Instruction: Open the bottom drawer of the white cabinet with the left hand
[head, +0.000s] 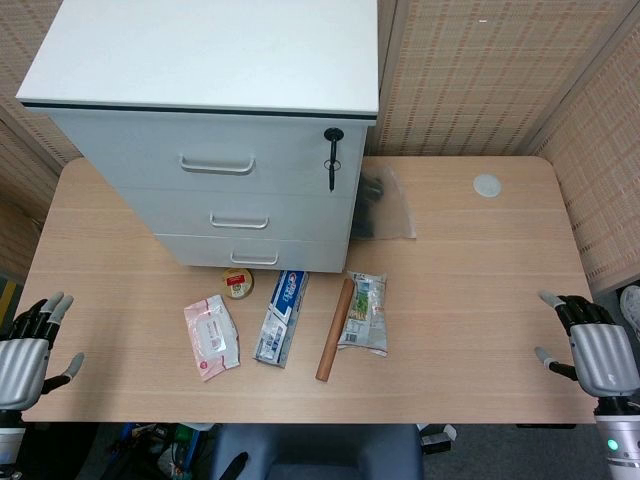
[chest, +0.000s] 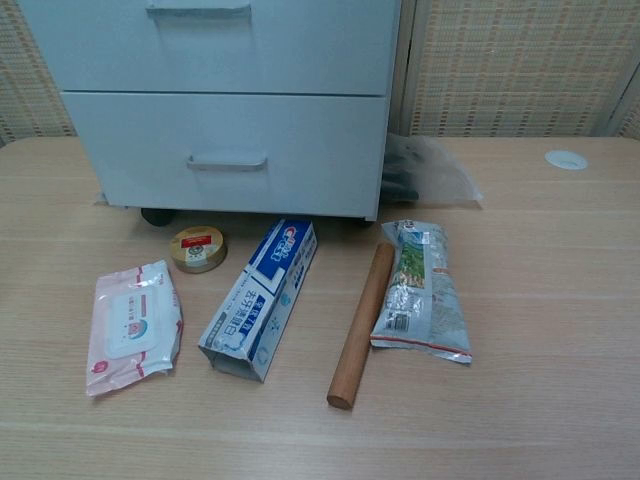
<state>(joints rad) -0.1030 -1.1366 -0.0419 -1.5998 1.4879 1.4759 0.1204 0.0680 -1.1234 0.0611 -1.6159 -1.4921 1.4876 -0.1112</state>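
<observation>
The white cabinet (head: 215, 120) stands at the back left of the table with three drawers, all closed. Its bottom drawer (head: 255, 253) (chest: 225, 155) has a curved grey handle (head: 254, 258) (chest: 226, 161). My left hand (head: 30, 345) hovers open at the table's near left edge, far from the cabinet. At the near right edge, my right hand (head: 590, 345) hovers open as well. Neither hand appears in the chest view.
In front of the cabinet lie a small round tin (head: 238, 284), a pink wipes pack (head: 211, 337), a toothpaste box (head: 282, 317), a wooden rolling pin (head: 334, 330) and a snack bag (head: 365, 314). A clear bag (head: 385, 205) sits beside the cabinet; a white disc (head: 487, 185) lies far right.
</observation>
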